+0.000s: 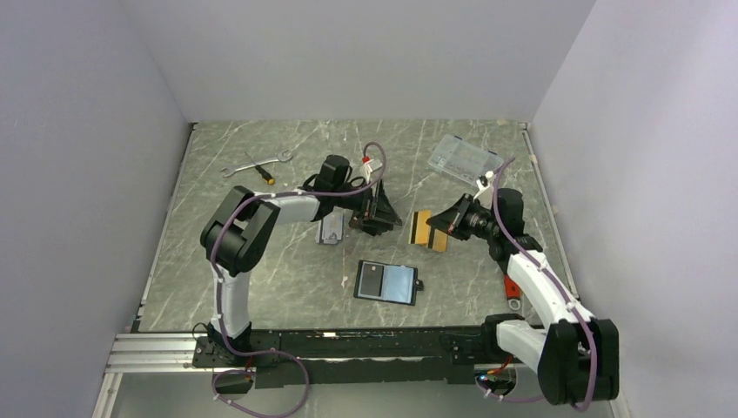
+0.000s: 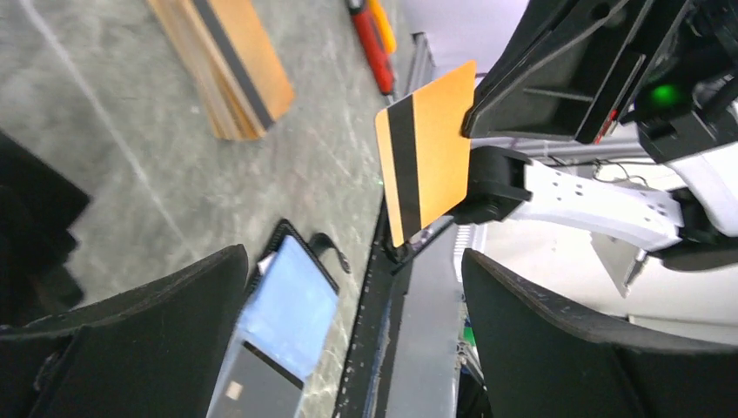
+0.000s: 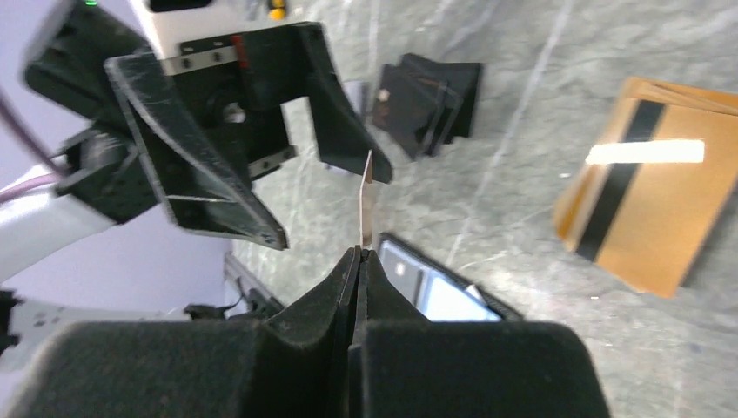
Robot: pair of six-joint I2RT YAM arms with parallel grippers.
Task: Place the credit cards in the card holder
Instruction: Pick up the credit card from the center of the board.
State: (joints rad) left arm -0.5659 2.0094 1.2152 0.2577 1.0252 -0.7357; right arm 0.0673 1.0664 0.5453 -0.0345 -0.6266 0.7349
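Note:
My right gripper [image 3: 359, 252] is shut on one credit card [image 3: 367, 205], which shows edge-on in the right wrist view. In the left wrist view that card [image 2: 431, 170] is orange with a black stripe and hangs in the air. My left gripper [image 2: 352, 261] is open just beside it, with nothing between its fingers. The card holder [image 1: 387, 281] lies open on the table, pale blue inside [image 2: 283, 313], below both grippers. A stack of orange credit cards [image 1: 429, 230] rests on the table under the right gripper.
A flat grey piece [image 1: 329, 231] lies left of the left gripper. A wrench [image 1: 252, 161] and a yellow-handled screwdriver [image 1: 261, 170] lie at the back left. At the back right sits a clear plastic box [image 1: 466, 158]. A red-handled tool [image 1: 513, 292] lies by the right arm.

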